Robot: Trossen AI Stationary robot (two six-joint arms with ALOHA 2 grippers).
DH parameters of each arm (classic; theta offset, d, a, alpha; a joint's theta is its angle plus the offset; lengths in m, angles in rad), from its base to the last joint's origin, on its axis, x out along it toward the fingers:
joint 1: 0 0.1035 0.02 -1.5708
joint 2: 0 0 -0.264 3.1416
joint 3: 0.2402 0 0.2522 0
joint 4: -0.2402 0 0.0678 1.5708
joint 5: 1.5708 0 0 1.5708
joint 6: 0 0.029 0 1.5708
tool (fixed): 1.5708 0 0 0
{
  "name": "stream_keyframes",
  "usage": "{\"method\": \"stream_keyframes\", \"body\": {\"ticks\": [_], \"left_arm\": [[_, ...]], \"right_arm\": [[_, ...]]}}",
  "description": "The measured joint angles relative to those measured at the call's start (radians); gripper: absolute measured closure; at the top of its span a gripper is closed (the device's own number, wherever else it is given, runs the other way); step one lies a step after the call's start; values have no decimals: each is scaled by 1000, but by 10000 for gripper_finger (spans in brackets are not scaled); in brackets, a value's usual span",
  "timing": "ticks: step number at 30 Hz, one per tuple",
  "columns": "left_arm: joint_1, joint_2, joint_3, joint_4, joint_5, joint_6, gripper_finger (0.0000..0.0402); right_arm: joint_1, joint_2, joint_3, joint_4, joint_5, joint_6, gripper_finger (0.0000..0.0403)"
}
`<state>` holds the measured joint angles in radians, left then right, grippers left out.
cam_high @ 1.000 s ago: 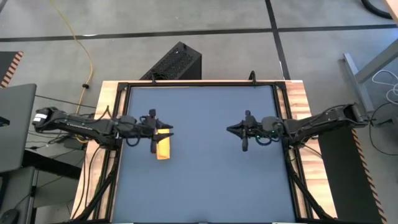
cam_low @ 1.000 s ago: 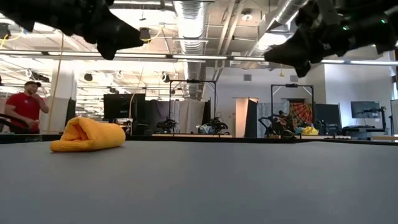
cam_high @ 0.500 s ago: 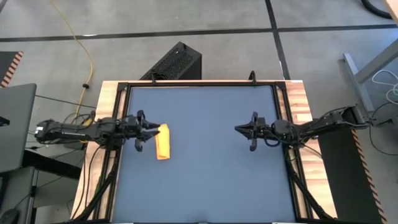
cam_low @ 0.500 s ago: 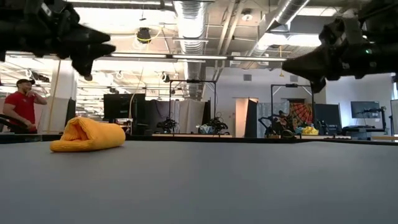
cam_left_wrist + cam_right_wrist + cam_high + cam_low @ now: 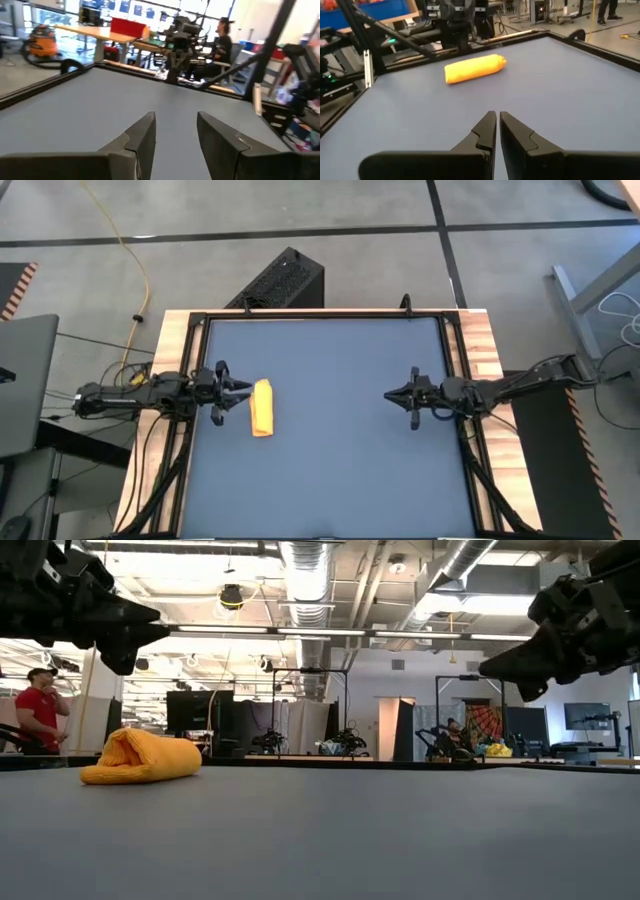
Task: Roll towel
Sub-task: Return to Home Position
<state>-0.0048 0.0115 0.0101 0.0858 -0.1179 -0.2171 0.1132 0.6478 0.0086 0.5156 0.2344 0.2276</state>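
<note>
The yellow towel [image 5: 262, 408] lies as a short roll on the dark blue tabletop [image 5: 340, 460], near its left side. It also shows in the low view [image 5: 142, 759] and the right wrist view [image 5: 475, 67]. My left gripper [image 5: 243, 389] is open and empty, just left of the roll and above the table [image 5: 135, 630], and the towel is out of its wrist view [image 5: 175, 122]. My right gripper [image 5: 390, 394] is shut and empty near the right side [image 5: 500, 665] [image 5: 497, 120], far from the towel.
A raised black and wood frame [image 5: 190, 350] borders the table. A black box [image 5: 285, 280] stands on the floor beyond the far edge. A person in a red shirt [image 5: 40, 720] stands in the room behind the table, at the left of the low view.
My left gripper has drawn back toward the table's left edge, off the towel roll's left side. My right gripper has drawn back toward the table's right edge. The towel roll has stayed where it was.
</note>
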Motion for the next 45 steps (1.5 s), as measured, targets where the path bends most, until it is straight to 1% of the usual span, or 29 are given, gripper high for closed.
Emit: {"method": "stream_keyframes", "body": {"ticks": [3, 6, 8, 11, 13, 17, 20, 45], "left_arm": [[0, 14, 0, 12, 41, 2, 269], [-1, 22, -1, -1, 90, -8, 269], [-1, 23, -1, -15, 104, -11, 269], [0, 23, -1, -61, 78, -11, 269], [0, 28, -1, -54, 82, -56, 269], [-2, 28, -2, -55, 87, -196, 269], [-2, 28, -2, -54, 87, -241, 269], [-2, 28, -3, -54, 85, -235, 269]], "right_arm": [[3, -57, 0, -89, 25, 17, 353], [2, -80, 0, -143, 93, 103, 353], [2, -85, 0, -166, 130, 145, 353], [2, -85, 0, -180, 132, 164, 353], [2, -85, -1, -187, 132, 165, 353], [2, -85, -1, -200, 132, 165, 353], [2, -85, -1, -203, 132, 165, 353], [2, -85, -2, -201, 131, 165, 353]]}}
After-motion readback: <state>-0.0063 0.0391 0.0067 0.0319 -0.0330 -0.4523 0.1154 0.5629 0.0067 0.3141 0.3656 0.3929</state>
